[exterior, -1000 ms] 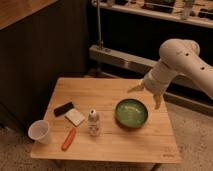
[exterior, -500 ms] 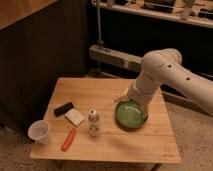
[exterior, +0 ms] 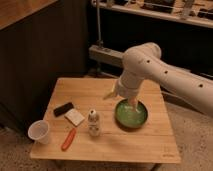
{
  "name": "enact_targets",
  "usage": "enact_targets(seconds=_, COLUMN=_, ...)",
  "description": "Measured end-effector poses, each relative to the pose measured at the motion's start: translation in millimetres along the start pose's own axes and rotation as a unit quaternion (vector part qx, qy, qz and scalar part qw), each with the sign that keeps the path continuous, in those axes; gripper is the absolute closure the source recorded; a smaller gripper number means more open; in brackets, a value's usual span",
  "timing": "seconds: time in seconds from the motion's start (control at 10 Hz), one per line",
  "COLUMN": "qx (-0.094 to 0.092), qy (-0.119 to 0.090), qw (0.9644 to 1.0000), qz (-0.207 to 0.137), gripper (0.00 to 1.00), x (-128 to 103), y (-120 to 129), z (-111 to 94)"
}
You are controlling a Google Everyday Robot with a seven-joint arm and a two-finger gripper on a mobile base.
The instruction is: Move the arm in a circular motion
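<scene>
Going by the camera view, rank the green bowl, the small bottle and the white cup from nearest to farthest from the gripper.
The gripper hangs over the back-left rim of the bowl.
1. bowl: right under the gripper, on the right.
2. bottle: in the middle, left of the bowl.
3. cup: far left, near the front edge.

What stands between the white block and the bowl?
In the camera view, only a small bottle stands between block and bowl. The arm holds its hand over the table, to the right of the bottle.
</scene>
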Motion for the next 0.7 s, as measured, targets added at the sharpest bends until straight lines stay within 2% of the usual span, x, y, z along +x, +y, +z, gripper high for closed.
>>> enact_targets(seconds=0.1, qx=-0.002, qy=0.0, qw=1.0, qz=-0.009, gripper=0.2, x=0, y=-19, z=2)
enact_targets(seconds=0.4, qx=-0.011, qy=0.014, qw=0.9993, qz=-0.033, gripper=0.2, x=-4, y=-44, z=-4)
enact_targets(seconds=0.6, qx=-0.004, qy=0.02, qw=0.9996, qz=-0.018, gripper=0.2, x=5, y=-47, z=-8)
enact_targets(seconds=0.7, qx=-0.002, qy=0.022, qw=0.9997, qz=-0.006, gripper=0.2, x=20, y=-44, z=-9)
